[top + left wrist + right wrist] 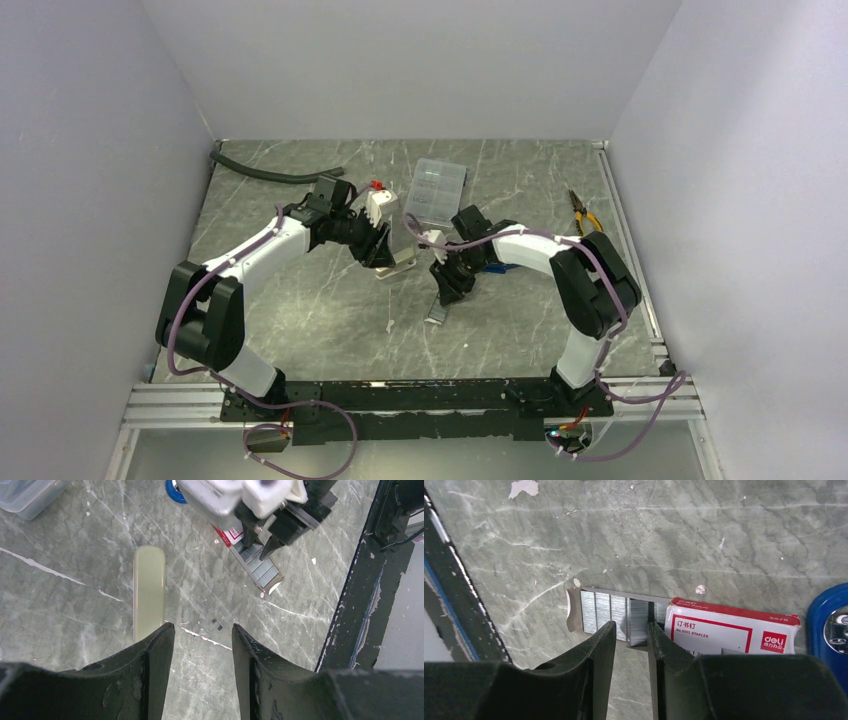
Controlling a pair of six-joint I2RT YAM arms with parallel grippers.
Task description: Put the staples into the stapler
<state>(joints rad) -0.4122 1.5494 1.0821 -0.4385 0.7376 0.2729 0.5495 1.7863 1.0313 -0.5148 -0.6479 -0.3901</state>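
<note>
The staples (604, 611) are silvery strips lying in a grey tray (571, 611) that sticks out of a white, red-edged box (719, 627). My right gripper (631, 627) hangs just over them, its jaws a little apart. One strip (639, 625), shifted out of line, lies between the fingertips. In the top view the tray (437, 315) shows below this gripper (445, 290). The stapler (149, 592), a pale cream bar, lies flat on the table. My left gripper (202, 626) hovers open and empty beside its near end.
A clear compartment case (437, 190) stands behind the grippers. A blue round item (828, 625) sits next to the staple box. Orange-handled pliers (583, 213) lie at the back right, a black hose (270, 172) at the back left.
</note>
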